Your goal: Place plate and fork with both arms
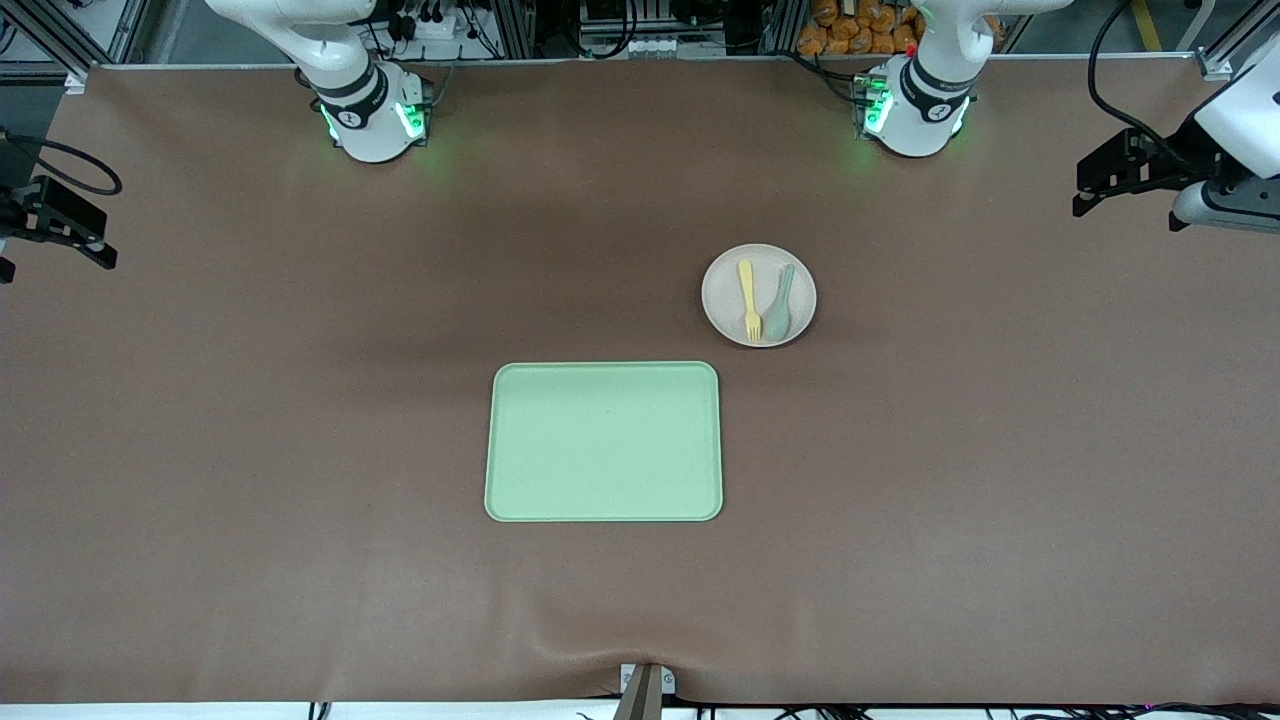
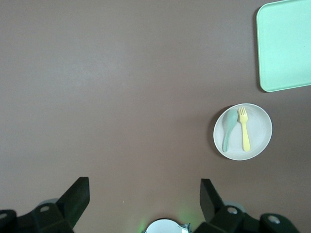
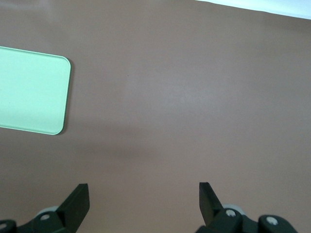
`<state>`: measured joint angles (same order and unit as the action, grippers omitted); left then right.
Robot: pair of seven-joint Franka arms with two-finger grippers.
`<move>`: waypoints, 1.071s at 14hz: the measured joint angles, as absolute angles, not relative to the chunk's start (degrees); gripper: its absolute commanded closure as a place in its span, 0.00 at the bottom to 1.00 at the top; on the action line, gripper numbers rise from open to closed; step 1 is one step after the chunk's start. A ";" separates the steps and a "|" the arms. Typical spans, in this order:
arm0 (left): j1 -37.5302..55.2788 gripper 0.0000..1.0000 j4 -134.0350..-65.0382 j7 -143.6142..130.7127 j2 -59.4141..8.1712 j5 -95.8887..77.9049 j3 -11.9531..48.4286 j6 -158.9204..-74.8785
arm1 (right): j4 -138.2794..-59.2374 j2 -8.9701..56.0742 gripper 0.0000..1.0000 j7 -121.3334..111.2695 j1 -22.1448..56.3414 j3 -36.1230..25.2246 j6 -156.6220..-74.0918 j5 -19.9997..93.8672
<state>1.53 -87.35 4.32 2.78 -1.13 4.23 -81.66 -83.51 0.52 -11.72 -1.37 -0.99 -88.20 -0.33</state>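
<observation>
You had the light-green tray (image 1: 603, 441) nearest the front camera, bare and flat on the brown tabletop (image 1: 250, 450), about midway between the two arms' ends. Farther from the camera, toward the left arm's end and just off the tray's corner without touching it, sat the plate (image 1: 720, 300). On it lay the fork (image 1: 749, 298) and a grey-green knife (image 1: 781, 305), side by side and close enough that they looked nearly in contact.

That pairing was your main risk. A tool coming down for the fork could have nudged or caught the knife instead, because the two are alike in size and there was little room for a finger between them. The fork also lay low on a shallow surface, so the pinch could have slid off it or pushed the light plate across the tabletop.

If you moved the plate first, both utensils were loose on it. Any tilt could have sent them sliding off the shallow rim. A grip on the thin rim might also have slipped.

Farthest off, both arms waited at the table's ends. The left tool (image 1: 1105, 180) hung over the tabletop's edge at its own end, jaws wide apart and holding nothing. The right tool (image 1: 55, 225) hung over its end, equally spread and empty. Both faced long reaches, so you had to watch that they did not crowd each other near the tray.
</observation>
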 measured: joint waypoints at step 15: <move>1.84 0.00 -90.04 4.08 -0.03 -1.13 4.62 -81.44 | -83.64 0.52 0.00 -11.72 -1.66 -1.23 -87.68 0.57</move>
